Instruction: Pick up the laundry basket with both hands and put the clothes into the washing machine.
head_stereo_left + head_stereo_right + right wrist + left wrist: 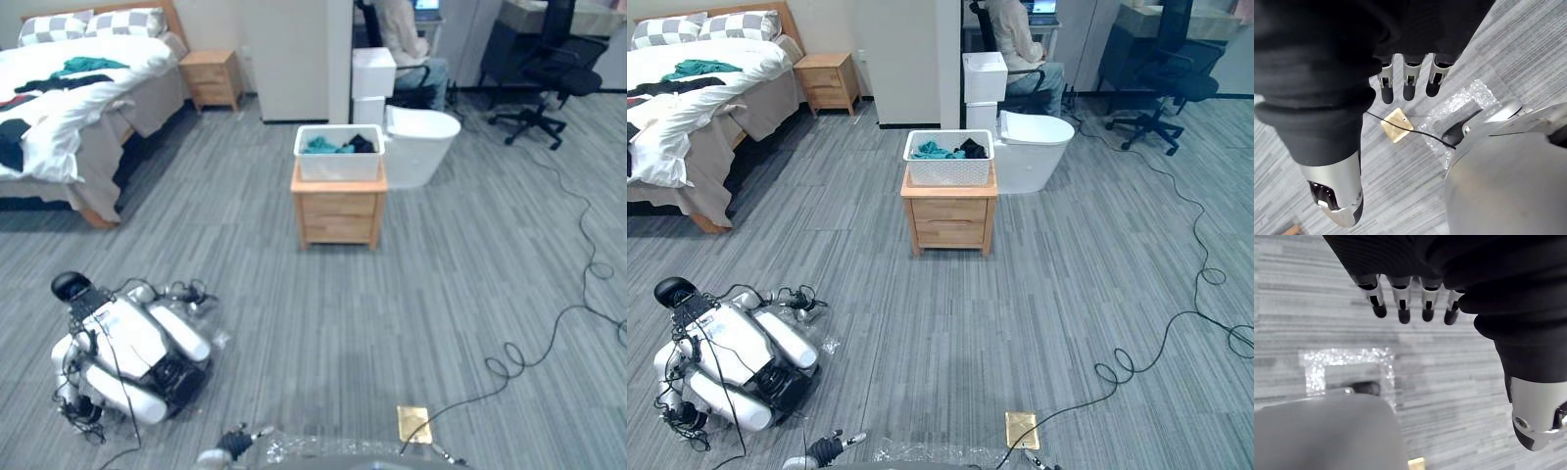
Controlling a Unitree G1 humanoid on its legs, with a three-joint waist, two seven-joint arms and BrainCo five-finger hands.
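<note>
The white laundry basket [339,154] stands on a small wooden cabinet [339,211] in the middle of the room, a few steps ahead of me. Teal and black clothes [945,150] lie inside it. Just behind it to the right sits a white rounded appliance [423,144] with a white box [373,71] beside it. My left hand [1403,303] hangs over the grey floor with straight fingers and holds nothing. My right hand [1410,81] hangs the same way, open and empty, above a brass floor plate [1396,125].
Another robot [127,357] lies folded on the floor at the near left. A bed [69,98] with clothes on it and a nightstand [211,76] are at the far left. A person [404,39] sits at a desk behind; an office chair [549,88] stands far right.
</note>
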